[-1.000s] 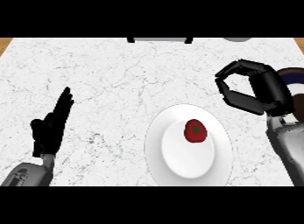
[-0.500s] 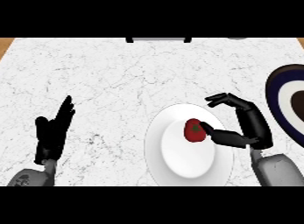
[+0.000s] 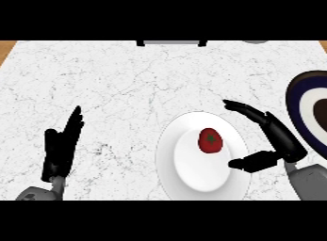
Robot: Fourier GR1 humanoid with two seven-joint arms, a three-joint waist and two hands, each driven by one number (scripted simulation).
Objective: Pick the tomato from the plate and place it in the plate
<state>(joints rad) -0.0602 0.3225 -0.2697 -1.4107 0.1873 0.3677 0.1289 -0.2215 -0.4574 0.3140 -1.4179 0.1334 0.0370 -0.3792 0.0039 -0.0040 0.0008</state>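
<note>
Item: tomato (image 3: 209,140), red with a green stem spot facing up. It sits on the white plate (image 3: 186,174), upper half, slightly toward the plate's 1 o'clock. Roughly round; I read no useful long axis, so approach angle looks free.

Item: my right hand (image 3: 281,139). Spread wide, fingers arched over the plate's right rim, thumb reaching in low over the plate's right side. It holds nothing and touches nothing that I can see. The tomato lies at about 9 o'clock from the palm, just outside the gap between fingers and thumb and apart from both. This is the relation I work from: I judge the hand must travel toward 9 o'clock before closing.

Item: my left hand (image 3: 63,143). Flat, fingers straight and pointing up, resting at lower left, well apart from the plate. The right hand is much the nearer to the tomato.

Item: dark blue plate (image 3: 301,101), white ring and brown centre, at the counter's right edge, at 3 o'clock from the tomato, cut off by the view. I take it as the destination.

Item: marble counter (image 3: 124,84).
</note>
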